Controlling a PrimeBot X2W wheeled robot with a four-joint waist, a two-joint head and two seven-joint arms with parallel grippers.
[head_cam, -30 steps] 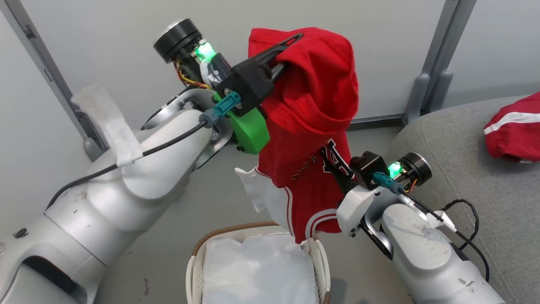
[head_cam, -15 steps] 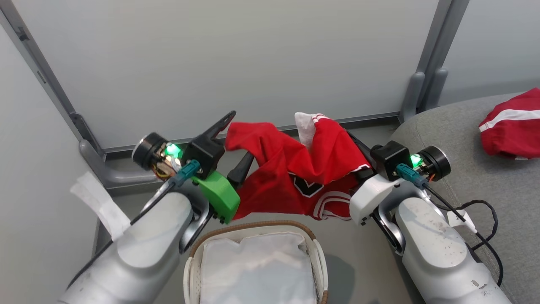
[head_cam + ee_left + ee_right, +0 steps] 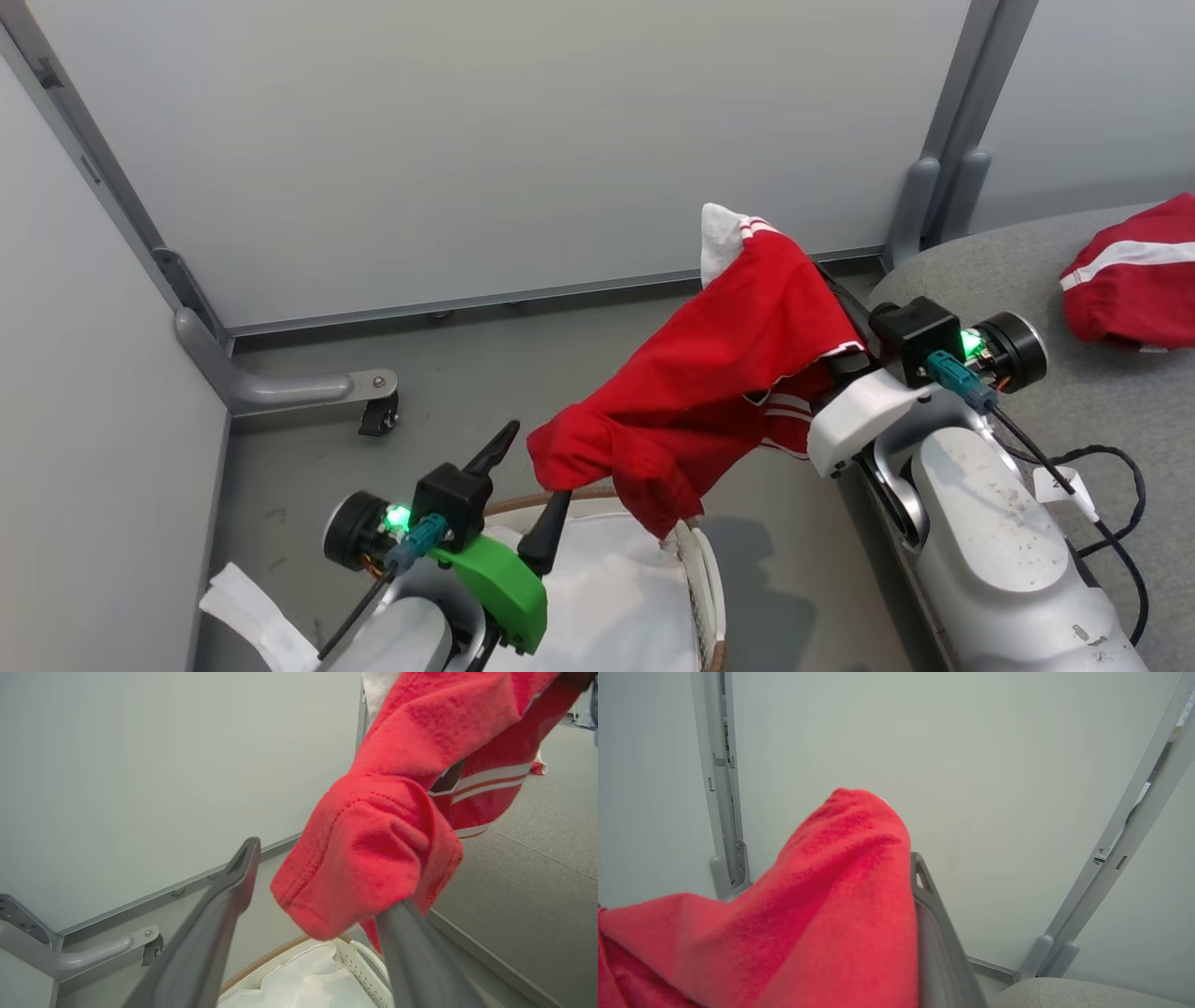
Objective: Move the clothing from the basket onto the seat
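A red jersey with white stripe trim, the clothing [image 3: 728, 373], hangs in the air from my right gripper [image 3: 784, 261], which is shut on its upper end; fabric hides one finger. In the right wrist view the clothing [image 3: 822, 914] covers one finger of the right gripper [image 3: 906, 868]. Its lower fold rests on one fingertip of my open left gripper [image 3: 527, 481], just above the basket [image 3: 709, 579]. The left wrist view shows the left gripper [image 3: 322, 877] spread wide with the clothing [image 3: 373, 849] draped on its right finger. The grey seat [image 3: 1074, 420] lies at the right.
Another red garment with a white stripe [image 3: 1130, 271] lies on the seat's far side. The basket's white liner [image 3: 607, 597] shows inside it. Grey partition walls with metal posts [image 3: 943, 149] close off the back and left. A black cable [image 3: 1102, 467] trails over the seat beside my right arm.
My left gripper has opened, released the jersey and dropped towards the basket. The jersey now hangs from the right gripper, which has shifted up and right. The head camera also moved early on.
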